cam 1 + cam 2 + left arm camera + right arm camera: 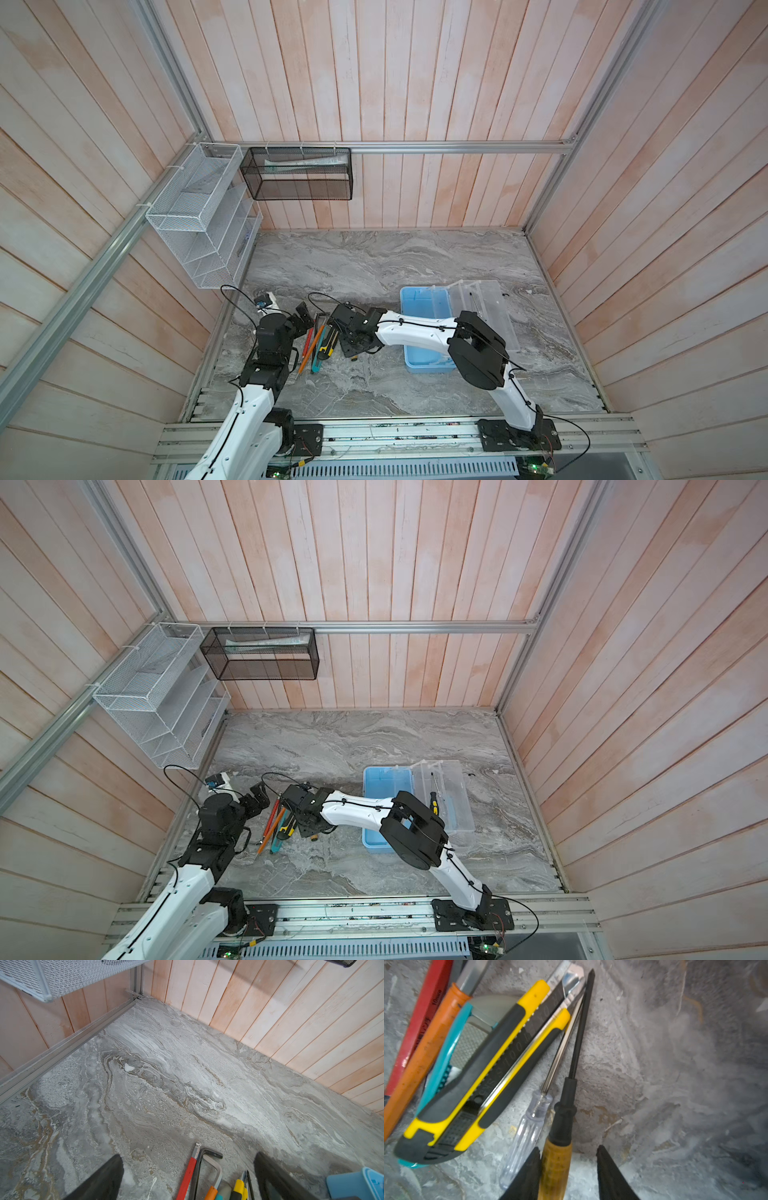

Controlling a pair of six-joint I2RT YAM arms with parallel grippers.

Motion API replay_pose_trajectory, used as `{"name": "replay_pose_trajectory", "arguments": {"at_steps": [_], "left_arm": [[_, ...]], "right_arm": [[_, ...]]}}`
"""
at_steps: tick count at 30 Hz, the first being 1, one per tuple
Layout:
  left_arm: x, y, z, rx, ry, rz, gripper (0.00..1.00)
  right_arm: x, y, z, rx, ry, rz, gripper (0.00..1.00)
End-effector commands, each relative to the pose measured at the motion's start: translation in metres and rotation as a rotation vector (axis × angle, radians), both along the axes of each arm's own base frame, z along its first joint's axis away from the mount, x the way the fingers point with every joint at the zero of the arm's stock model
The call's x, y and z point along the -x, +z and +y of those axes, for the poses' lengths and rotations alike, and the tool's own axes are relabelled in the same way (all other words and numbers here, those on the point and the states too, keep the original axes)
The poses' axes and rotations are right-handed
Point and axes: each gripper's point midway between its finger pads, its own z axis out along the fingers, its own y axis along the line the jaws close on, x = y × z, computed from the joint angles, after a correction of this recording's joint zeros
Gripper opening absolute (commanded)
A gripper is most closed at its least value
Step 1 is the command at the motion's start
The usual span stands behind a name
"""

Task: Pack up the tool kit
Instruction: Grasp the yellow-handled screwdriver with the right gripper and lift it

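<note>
Case and lid of the tool kit (424, 309) lie open on the right half of the table (374, 266). The light-blue base is nearer the middle, and the see-through lid (490, 299) is folded flat on the side away from the loose tools. In a top view a yellow-black screwdriver (433, 801) lies lengthwise in the lid. The right arm (415, 332) stretches across the base and hides much of its floor, so what the base holds cannot be told. On the back wall hangs a black mesh basket (297, 176) with what looks like a pale tube or packet inside. Beside it, on the left wall, is a white wire rack (195, 224).

Left of the case, the loose tools lie bundled on the table. There is a red-handled wrench (419, 1022), an orange-handled hex key, and a teal cutter (446, 1049) with a yellow-black cutter (483, 1076) resting over it. Next come a clear-handled screwdriver (525, 1136) and an amber-handled screwdriver (556, 1169), with a black hex key showing at the far end.

The right jaws are down at the bundle, parted around the amber handle. One finger touches it and the other stands just apart. The clear-handled screwdriver lies against the outside of the touching finger. The left jaws stand wide open over the far ends of the red wrench and hex keys, holding nothing.
</note>
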Motion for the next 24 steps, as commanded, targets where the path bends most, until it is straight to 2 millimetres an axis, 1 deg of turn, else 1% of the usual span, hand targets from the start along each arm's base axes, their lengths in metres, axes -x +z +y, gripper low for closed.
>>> {"name": "replay_pose_trajectory", "arguments": {"at_steps": [1,4,7,12,15,19,21,24], "left_arm": [[0.002,-0.007,0.0,0.001,-0.002,0.012,1.0],[0.002,-0.007,0.0,0.001,-0.002,0.012,1.0],[0.002,-0.006,0.001,0.0,0.0,0.011,1.0],[0.002,-0.006,0.0,0.001,-0.002,0.011,1.0],[0.002,-0.007,0.0,0.0,-0.002,0.014,1.0],[0.002,-0.007,0.001,0.001,-0.001,0.014,1.0],[0.002,-0.007,0.001,-0.001,0.0,0.015,1.0],[0.002,-0.007,0.0,0.001,-0.001,0.013,1.0]], "right_arm": [[0.004,-0.008,-0.008,0.042,0.015,0.009,0.43],[0.001,-0.014,-0.004,0.057,0.028,0.009,0.43],[-0.001,-0.022,-0.004,0.079,0.034,0.013,0.43],[-0.005,-0.023,-0.013,0.091,0.022,0.006,0.42],[-0.008,-0.023,-0.017,0.096,0.014,0.0,0.39],[-0.01,-0.026,-0.022,0.107,0.008,0.001,0.3],[-0.009,-0.028,-0.026,0.102,0.002,0.011,0.28],[-0.01,-0.025,-0.029,0.083,-0.01,0.011,0.21]]}}
